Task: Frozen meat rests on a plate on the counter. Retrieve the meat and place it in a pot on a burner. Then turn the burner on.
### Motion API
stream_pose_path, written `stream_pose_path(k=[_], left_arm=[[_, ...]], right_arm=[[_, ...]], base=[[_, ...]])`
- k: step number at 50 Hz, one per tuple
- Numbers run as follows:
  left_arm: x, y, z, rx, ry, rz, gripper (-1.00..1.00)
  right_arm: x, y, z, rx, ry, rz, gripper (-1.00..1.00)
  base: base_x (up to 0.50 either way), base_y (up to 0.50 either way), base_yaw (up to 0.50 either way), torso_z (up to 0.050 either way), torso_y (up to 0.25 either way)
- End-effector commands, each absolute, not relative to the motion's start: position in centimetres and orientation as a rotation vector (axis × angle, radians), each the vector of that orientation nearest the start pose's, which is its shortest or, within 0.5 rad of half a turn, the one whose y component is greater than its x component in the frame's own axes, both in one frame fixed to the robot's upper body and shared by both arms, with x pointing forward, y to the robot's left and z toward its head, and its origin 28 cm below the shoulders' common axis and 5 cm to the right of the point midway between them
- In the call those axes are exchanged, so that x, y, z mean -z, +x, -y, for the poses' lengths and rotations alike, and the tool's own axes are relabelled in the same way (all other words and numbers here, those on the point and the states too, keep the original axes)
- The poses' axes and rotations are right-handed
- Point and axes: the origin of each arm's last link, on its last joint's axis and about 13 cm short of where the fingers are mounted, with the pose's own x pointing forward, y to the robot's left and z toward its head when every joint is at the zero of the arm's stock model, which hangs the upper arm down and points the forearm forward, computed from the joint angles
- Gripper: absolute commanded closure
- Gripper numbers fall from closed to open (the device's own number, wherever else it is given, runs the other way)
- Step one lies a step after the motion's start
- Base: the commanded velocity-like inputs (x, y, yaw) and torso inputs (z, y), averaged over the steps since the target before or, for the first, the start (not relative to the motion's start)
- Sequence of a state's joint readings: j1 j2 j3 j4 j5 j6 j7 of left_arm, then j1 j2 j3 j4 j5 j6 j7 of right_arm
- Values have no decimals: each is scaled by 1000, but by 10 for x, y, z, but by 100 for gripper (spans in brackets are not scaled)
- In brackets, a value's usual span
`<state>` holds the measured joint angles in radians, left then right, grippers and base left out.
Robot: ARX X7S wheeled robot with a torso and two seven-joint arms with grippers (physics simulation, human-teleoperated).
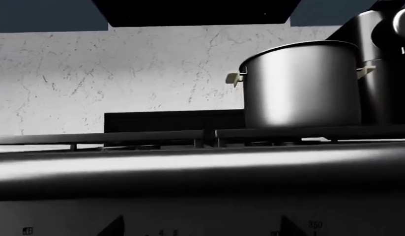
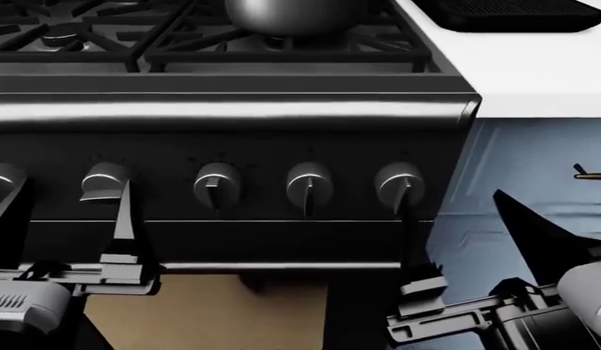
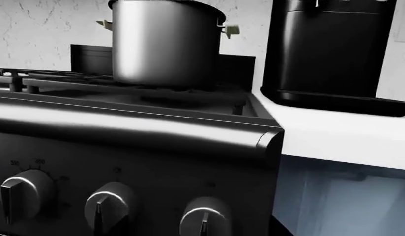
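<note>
Left wrist view: the pot stands on the stove grate beside a black appliance; its inside is hidden, so the meat cannot be seen.

Head view: both arms are low before the knobs. The left gripper reaches up to the second knob, the right gripper to the rightmost knob; both look parted, holding nothing. Lighting the burner seems the remaining step.

Right wrist view: the pot sits near the counter edge; nothing blocks the knobs.
</note>
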<state>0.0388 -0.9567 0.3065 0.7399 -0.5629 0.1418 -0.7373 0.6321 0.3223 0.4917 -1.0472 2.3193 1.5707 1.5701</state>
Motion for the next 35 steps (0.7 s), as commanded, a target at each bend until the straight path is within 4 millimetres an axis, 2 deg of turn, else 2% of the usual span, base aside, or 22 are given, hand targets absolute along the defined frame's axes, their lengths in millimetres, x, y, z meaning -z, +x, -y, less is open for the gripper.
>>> stream_pose_path(k=[1, 12, 35], left_arm=[[-161, 160, -260, 11, 18, 456, -100], [-160, 160, -261, 7, 6, 468, -100], [-157, 160, -266, -8, -11, 483, -100]], right_arm=[[-219, 111, 102, -157, -68, 143, -100], [-216, 112, 97, -154, -51, 118, -100], [-215, 132, 92, -101, -44, 91, -100]], base=[[0, 0, 0, -50, 0], [0, 0, 0, -45, 0], [0, 0, 0, -1, 0]])
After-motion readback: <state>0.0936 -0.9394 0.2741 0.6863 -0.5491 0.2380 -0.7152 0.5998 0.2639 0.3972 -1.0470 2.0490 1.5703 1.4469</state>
